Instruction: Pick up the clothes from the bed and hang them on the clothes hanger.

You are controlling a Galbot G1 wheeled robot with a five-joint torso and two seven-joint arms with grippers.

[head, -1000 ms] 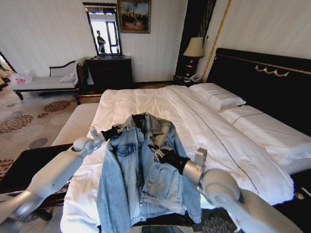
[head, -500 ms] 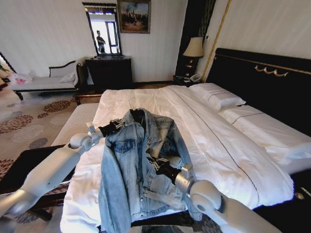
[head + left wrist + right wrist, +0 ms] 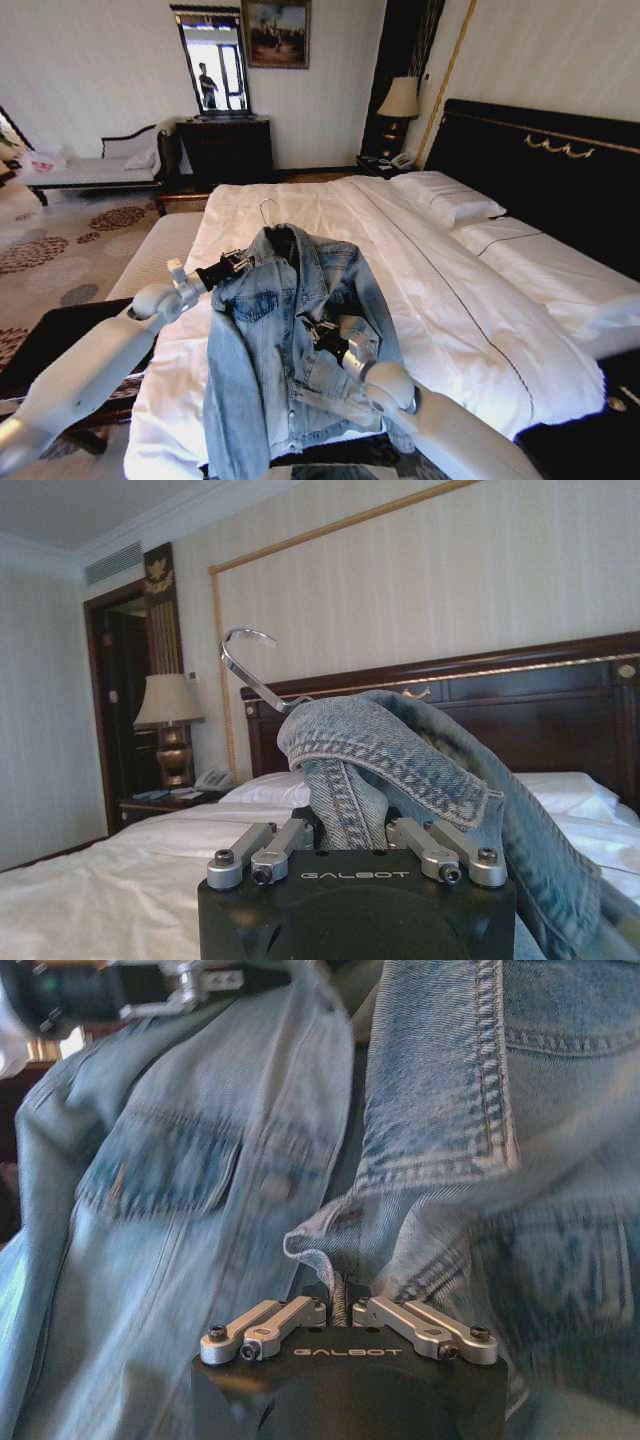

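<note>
Risky: denim jacket [image 3: 290, 340] held aloft over the bed's [image 3: 450, 270] foot edge, left end effector [image 3: 232, 264] clamped on shoulder and clothes hanger [image 3: 268, 212], right end effector [image 3: 318, 335] pinching the front; tugging could strip the jacket off.

The bed [image 3: 440, 290] is wide, spread with white sheets and backed by a tall black headboard [image 3: 560, 170] with gold trim. Two white pillows [image 3: 445, 197] lie side by side at its head, against the headboard.
</note>
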